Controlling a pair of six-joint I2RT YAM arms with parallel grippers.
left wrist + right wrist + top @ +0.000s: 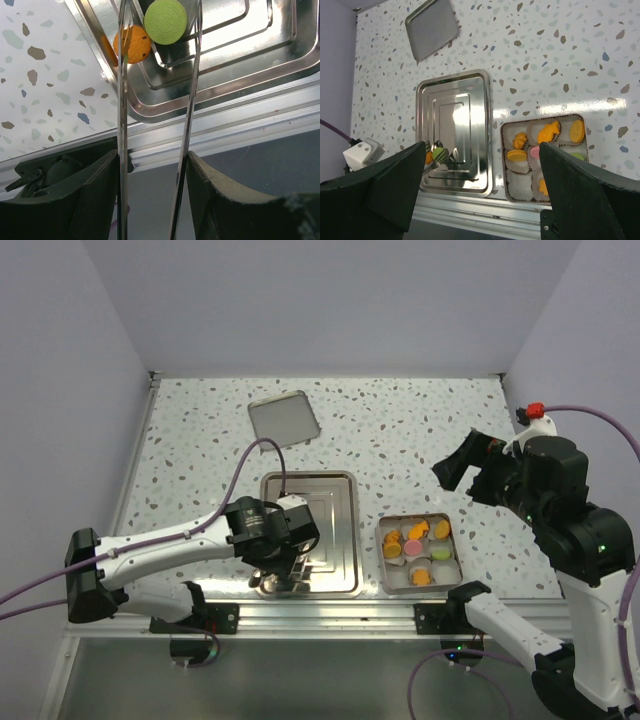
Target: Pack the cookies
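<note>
My left gripper (283, 545) (152, 172) is shut on metal tongs (121, 100) that reach down to the near left corner of the steel tray (335, 505) (240, 75). A green cookie (165, 21) (438, 153) lies between the tong tips; I cannot tell whether it is pinched. An orange cookie (132, 44) (428, 157) lies just left of it. The square tin (380, 560) (502, 150) to the tray's right holds several orange cookies (393, 548), a pink one (411, 547) and a green one (439, 552) in white liners. My right gripper (470, 472) (482, 190) is open and empty, raised above the table's right side.
The tin's grey lid (285, 418) (431, 27) lies flat at the far middle of the speckled table. A metal rail (330, 615) runs along the near edge under the tray and tin. White walls close in the left, right and back.
</note>
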